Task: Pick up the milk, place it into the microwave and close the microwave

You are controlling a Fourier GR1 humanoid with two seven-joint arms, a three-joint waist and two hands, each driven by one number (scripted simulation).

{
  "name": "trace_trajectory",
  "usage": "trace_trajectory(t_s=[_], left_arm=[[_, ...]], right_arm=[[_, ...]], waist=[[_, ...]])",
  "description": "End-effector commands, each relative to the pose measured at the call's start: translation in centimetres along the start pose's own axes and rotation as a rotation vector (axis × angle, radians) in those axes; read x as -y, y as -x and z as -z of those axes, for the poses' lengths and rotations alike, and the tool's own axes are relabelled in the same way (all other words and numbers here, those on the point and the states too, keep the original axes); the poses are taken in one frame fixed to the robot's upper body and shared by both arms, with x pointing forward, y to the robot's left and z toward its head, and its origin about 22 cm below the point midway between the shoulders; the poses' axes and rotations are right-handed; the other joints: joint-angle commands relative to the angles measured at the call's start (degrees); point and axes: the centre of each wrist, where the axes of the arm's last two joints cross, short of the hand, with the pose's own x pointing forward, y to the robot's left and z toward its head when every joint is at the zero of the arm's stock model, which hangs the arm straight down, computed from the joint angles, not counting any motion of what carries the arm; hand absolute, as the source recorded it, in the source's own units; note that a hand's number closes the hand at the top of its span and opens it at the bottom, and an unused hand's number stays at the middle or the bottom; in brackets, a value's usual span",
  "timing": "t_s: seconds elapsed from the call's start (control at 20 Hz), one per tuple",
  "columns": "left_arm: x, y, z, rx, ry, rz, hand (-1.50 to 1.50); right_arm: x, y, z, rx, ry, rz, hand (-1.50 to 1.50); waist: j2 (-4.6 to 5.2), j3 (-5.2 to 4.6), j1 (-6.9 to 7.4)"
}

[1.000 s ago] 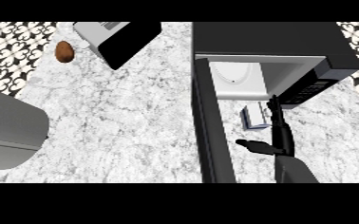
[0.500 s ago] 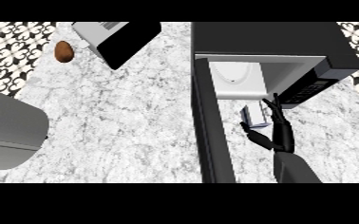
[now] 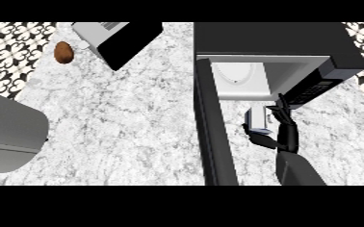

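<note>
Marble counter [image 3: 128,120] carries the milk [image 3: 257,120] just before the open microwave [image 3: 270,53], its door [image 3: 213,130] swung out alongside. Likely light, stiff and tippable, the carton wants a hold across its sides. Since half a second ago the right hand [image 3: 274,132] has curled around it; the left is unseen.

We see a counter [image 3: 135,125] that looks like polished white marble with grey veining, smooth and faintly glossy. The microwave [image 3: 270,38] has a matt black casing, and its open door [image 3: 212,134] reads as dark, smooth glass or plastic; the cavity is pale and glossy. The robot hand [image 3: 283,130] at lower right appears matt black plastic. At upper left, the potato [image 3: 64,52] looks brown, dull and perhaps slightly rough.
</note>
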Motion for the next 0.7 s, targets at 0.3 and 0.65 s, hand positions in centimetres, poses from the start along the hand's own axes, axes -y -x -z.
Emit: trace_trajectory(t_s=[0.3, 0.65], left_arm=[[-0.9, -0.5, -0.2, -0.003, 0.025, -0.009, -1.50], [-0.1, -1.6, -0.2, 0.006, -0.015, 0.005, -1.50]], right_arm=[[2.1, -1.7, 4.1, 0.173, -0.131, 0.102, 1.50], [3.8, -0.8, 2.1, 0.200, -0.145, 0.104, 1.50]], waist=[[-0.22, -0.10, 1.08], [-0.68, -0.24, -0.19]])
